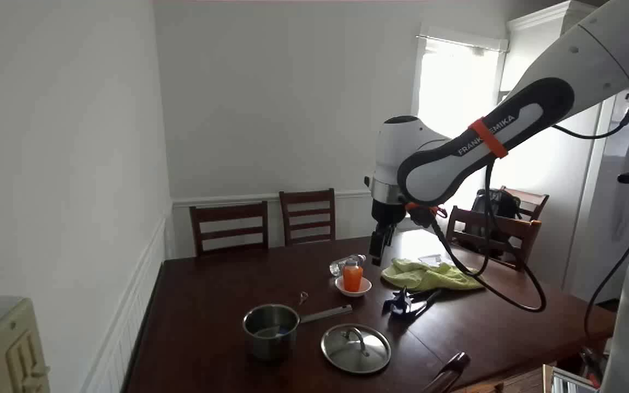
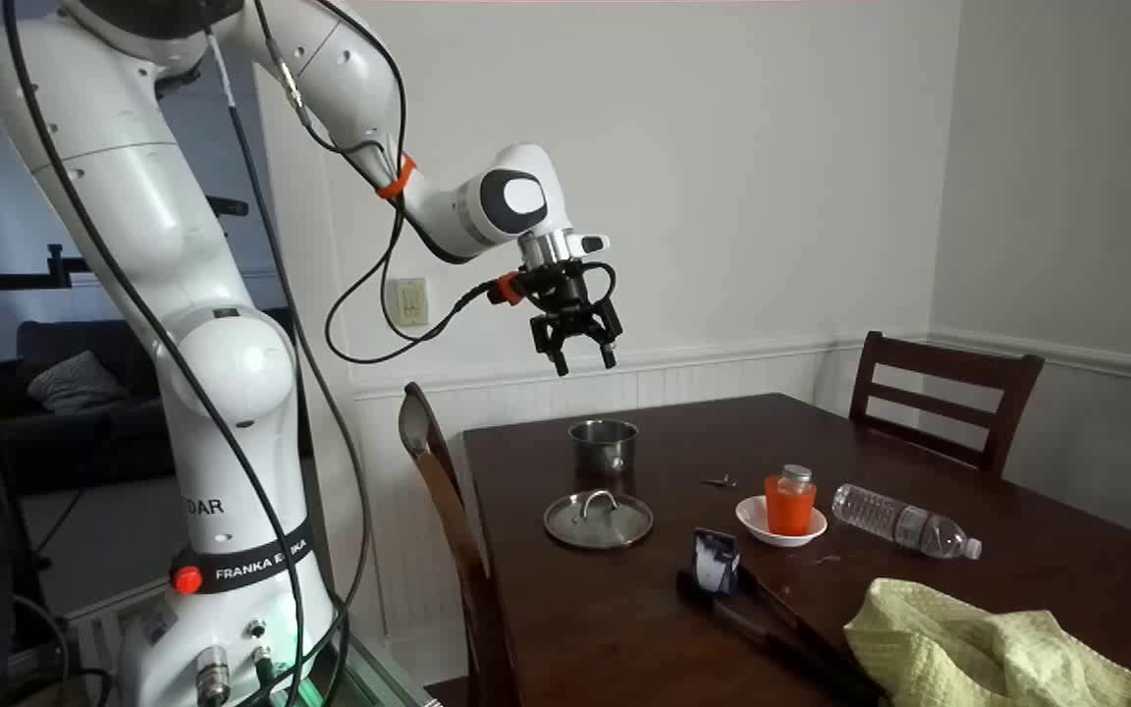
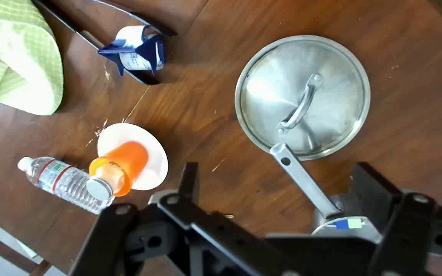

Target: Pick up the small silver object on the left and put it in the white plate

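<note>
1 gripper (image 2: 585, 363), its 2 fingers (image 3: 189, 182) spread apart and clasping nothing, held well above the table (image 2: 585, 609), presumably to clear the steel pot (image 2: 603, 450) and be ready to straddle something small. 1 small silver object (image 2: 721, 481), kind too small to tell, lying loose on the table at about 10 o'clock from the white plate (image 2: 751, 516) in an exterior view, not yet collected. 1 orange cup (image 2: 789, 511) with 1 silver-capped jar (image 2: 797, 474) inside, standing on that plate and taking up its middle, so anything added will probably have to settle toward the bare rim
</note>
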{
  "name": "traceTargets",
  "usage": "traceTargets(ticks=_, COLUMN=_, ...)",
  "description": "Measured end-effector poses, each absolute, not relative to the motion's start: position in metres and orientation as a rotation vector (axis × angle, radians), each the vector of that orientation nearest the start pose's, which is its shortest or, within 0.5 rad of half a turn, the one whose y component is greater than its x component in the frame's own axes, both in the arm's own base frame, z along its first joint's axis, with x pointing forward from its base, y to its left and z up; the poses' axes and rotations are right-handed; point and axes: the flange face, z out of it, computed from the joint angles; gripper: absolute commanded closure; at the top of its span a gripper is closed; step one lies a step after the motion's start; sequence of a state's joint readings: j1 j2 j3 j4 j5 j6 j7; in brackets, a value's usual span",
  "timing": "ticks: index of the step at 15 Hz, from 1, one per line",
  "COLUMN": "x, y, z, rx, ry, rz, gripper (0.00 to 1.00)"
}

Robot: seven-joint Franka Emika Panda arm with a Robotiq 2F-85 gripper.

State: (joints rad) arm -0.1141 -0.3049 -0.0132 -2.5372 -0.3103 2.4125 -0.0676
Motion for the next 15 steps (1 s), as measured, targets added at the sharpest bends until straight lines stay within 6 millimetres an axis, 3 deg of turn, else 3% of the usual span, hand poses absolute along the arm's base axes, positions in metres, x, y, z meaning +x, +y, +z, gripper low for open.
traceTargets(ticks=4, x=0.441, y=-0.063, z=0.397, rx=-3.353, ry=-0.228, rz=-0.258, gripper=0.00)
traceTargets(ticks=8, x=0.460, y=-0.107, z=0.379, rx=-3.300, ry=-0.076, rz=-0.235, gripper=0.00)
traceTargets(ticks=12, x=0.500, y=-0.167, z=0.356, rx=-3.242, ry=0.042, rz=-0.195, gripper=0.00)
traceTargets(ticks=15, x=0.545, y=-0.195, z=0.342, rx=-3.195, ry=0.147, rz=-0.198, gripper=0.00)
